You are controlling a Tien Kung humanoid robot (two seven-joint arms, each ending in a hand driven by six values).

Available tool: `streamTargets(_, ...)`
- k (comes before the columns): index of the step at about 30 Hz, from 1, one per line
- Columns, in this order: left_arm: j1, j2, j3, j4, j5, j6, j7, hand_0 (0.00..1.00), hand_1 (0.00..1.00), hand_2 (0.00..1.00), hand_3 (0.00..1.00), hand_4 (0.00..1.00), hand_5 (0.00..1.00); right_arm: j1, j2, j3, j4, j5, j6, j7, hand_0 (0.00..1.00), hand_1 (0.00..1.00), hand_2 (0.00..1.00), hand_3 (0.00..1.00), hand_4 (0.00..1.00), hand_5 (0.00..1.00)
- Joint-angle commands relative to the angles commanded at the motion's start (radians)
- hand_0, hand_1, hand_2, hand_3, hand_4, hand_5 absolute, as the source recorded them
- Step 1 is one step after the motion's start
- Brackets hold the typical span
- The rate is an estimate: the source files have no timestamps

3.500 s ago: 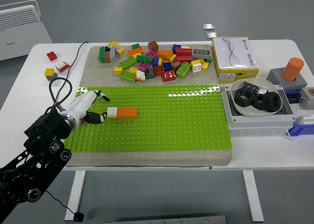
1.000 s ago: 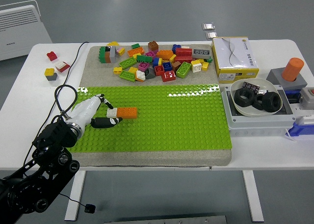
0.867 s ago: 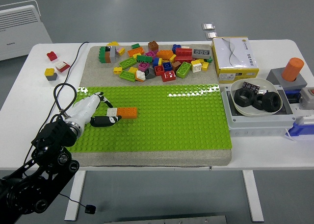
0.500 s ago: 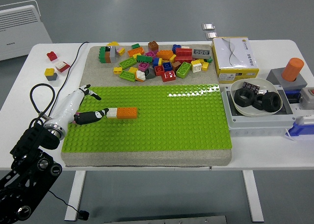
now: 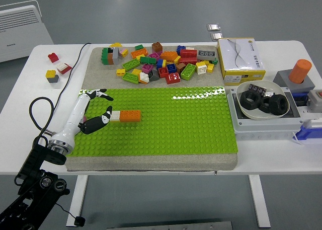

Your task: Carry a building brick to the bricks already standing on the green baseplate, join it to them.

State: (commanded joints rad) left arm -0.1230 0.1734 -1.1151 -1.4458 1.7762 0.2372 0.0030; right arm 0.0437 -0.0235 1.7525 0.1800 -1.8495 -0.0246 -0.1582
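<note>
Your left hand (image 5: 95,111) lies low over the left end of the green baseplate (image 5: 166,124), fingers loosely spread and holding nothing. Its dark thumb (image 5: 100,121) points toward the white brick (image 5: 115,116), with the tip just beside that brick's left end; whether it touches is not clear. The white brick sits flush against the left end of the orange brick (image 5: 130,116), the two forming one short row near the baseplate's left side. That lineup suggests the white piece has already been joined to the orange one, and the hand's open posture fits a release rather than a grip. Your right hand is out of view. The loose brick pile (image 5: 156,63) lies on the grey mat beyond the baseplate's far edge, well apart from the hand. If the joint looks unseated, you would need to press down on the white brick.
</note>
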Motion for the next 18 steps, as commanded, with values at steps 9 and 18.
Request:
streamTargets(9, -0.007, 0.014, 0.036, 0.009, 0.003, -0.007, 0.001, 0.848, 0.794, 0.766, 0.491, 0.453, 0.020, 0.004, 0.009, -0.019, 0.000, 0.014, -0.005, -0.007, 0.515, 0.722, 0.787, 0.786, 0.812, 0.872)
streamTargets(18, 0.000, 0.022, 0.031, 0.016, 0.026, -0.043, 0.026, 0.855, 0.805, 0.786, 0.580, 0.424, 0.002, -0.005, 0.010, -0.030, 0.000, 0.021, -0.007, -0.009, 0.515, 0.721, 0.786, 0.786, 0.812, 0.871)
